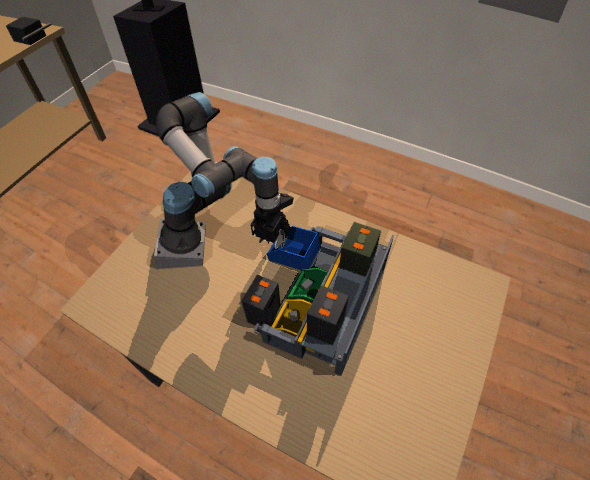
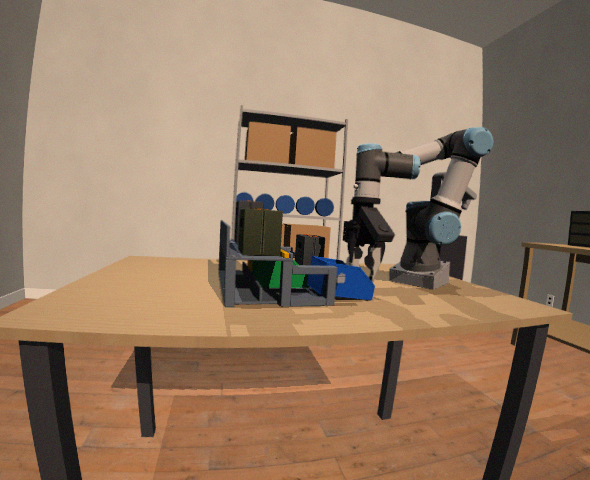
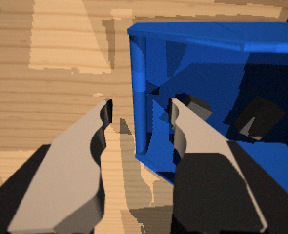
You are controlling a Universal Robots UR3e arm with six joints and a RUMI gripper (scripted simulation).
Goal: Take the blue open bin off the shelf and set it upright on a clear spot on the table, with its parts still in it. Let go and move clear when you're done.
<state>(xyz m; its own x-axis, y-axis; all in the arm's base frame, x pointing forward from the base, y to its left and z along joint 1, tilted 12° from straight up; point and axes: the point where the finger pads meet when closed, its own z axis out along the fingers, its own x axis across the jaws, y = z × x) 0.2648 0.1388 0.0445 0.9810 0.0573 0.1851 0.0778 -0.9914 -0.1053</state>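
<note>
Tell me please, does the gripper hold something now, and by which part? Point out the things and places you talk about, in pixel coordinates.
Nothing is held: the gripper [image 1: 280,239] [image 2: 365,266] [image 3: 140,100] stands open, its fingers apart on either side of the blue bin's [image 1: 291,257] [image 2: 349,285] [image 3: 140,97] end wall.

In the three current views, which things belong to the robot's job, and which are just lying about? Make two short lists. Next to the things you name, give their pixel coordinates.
Belong to the job:
- blue bin [image 1: 291,258] [image 2: 354,283] [image 3: 140,97], grey parts inside
- gripper [image 1: 280,238] [image 2: 365,260] [image 3: 140,100], open astride its rim
- grey shelf [image 1: 280,338] [image 2: 286,289]
- table [image 1: 429,361] [image 2: 104,299]

Just lying about:
- green bin [image 1: 294,291] [image 2: 278,276]
- yellow bin [image 1: 280,325]
- olive box [image 1: 354,258] [image 2: 259,232]
</note>
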